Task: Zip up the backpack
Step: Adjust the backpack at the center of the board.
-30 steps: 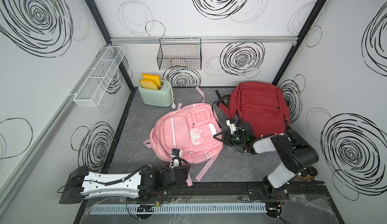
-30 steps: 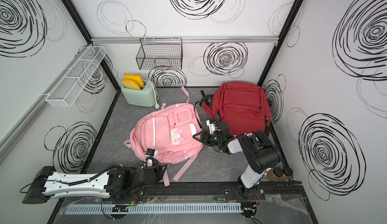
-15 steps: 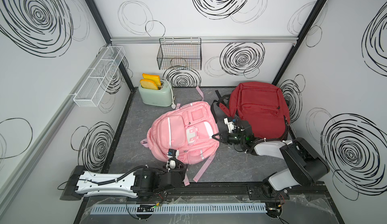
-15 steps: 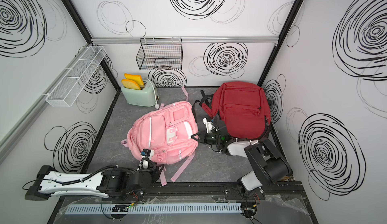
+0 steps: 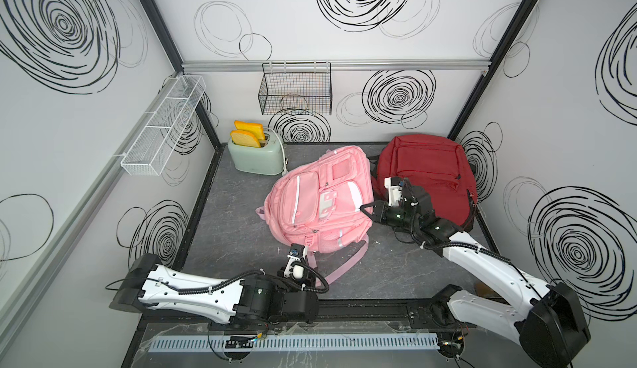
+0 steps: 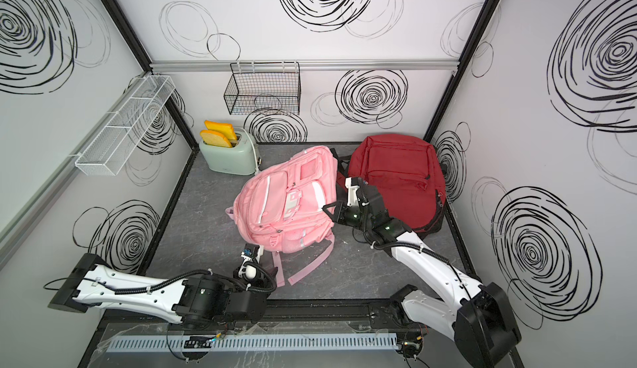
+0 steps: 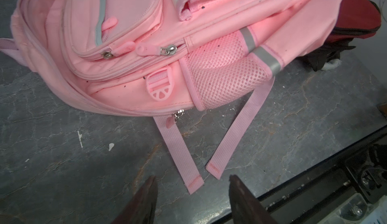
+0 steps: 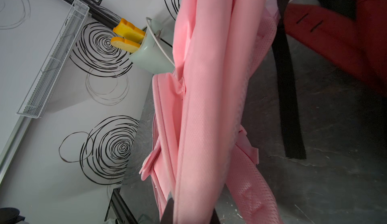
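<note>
The pink backpack (image 5: 320,201) (image 6: 286,204) lies face up mid-floor. Its right edge is pinched between the fingers of my right gripper (image 5: 363,208) (image 8: 191,208), which is shut on that pink fabric fold (image 8: 201,128). My left gripper (image 7: 192,179) is open and holds nothing. It hovers over the floor just short of the two loose strap ends (image 7: 194,183), at the bag's front edge. A metal zipper slider with a pink pull (image 7: 177,116) sits at the end of the main zipper line. Two more sliders (image 7: 167,50) rest on the front pockets.
A red backpack (image 5: 424,173) lies right of the pink one, its black strap (image 8: 287,86) trailing on the floor. A mint toaster (image 5: 256,154) stands at the back left. A black wire basket (image 5: 294,89) and a white mesh shelf (image 5: 162,128) hang on the walls. The front rail (image 5: 362,304) borders the floor.
My right gripper has shut on the pink backpack's right edge. The bag has turned and shifted toward the back right. My left gripper stays open near the bag's front.
</note>
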`<state>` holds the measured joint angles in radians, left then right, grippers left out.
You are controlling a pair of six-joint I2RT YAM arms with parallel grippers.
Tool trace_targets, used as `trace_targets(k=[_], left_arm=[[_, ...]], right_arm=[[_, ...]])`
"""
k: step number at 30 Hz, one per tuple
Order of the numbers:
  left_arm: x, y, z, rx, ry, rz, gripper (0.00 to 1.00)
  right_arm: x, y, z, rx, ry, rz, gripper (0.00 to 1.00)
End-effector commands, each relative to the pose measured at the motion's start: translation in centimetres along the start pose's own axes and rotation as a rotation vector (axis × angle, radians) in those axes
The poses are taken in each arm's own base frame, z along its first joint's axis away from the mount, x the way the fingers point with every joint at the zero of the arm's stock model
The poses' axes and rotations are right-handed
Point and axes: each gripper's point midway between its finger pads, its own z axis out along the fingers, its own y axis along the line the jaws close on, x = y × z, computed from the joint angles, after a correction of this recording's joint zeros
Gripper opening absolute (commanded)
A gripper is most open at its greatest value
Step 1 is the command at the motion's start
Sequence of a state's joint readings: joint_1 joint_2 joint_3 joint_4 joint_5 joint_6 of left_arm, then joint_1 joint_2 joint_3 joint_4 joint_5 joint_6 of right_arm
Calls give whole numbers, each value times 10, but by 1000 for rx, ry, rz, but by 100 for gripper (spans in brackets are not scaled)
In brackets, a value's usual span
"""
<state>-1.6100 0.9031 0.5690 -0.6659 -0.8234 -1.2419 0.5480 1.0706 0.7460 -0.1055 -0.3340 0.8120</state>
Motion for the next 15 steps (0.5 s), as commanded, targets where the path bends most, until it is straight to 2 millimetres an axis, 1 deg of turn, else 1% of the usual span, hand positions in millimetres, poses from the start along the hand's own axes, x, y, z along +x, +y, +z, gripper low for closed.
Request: trace_targets(k=[1,4,9,12,15], left_arm=[[-14,0,-2,-16,-71,-24,59],[-13,-2,1,27,-99,-53,60],[-14,-6,4,191,-147,-146,62],[-16,-1,8,250,-166,-187,62],[-16,3,12,271,-170,-198,62]], right_arm=[[-41,44,-24,-88,-139,-43,0],[-42,50,-26,-93,-120,-42,0],[-42,60,-31,-108,-84,-38,0],[-45,67,-36,-122,-78,-36,0],[-49,73,-40,-138,-77,-34,0]])
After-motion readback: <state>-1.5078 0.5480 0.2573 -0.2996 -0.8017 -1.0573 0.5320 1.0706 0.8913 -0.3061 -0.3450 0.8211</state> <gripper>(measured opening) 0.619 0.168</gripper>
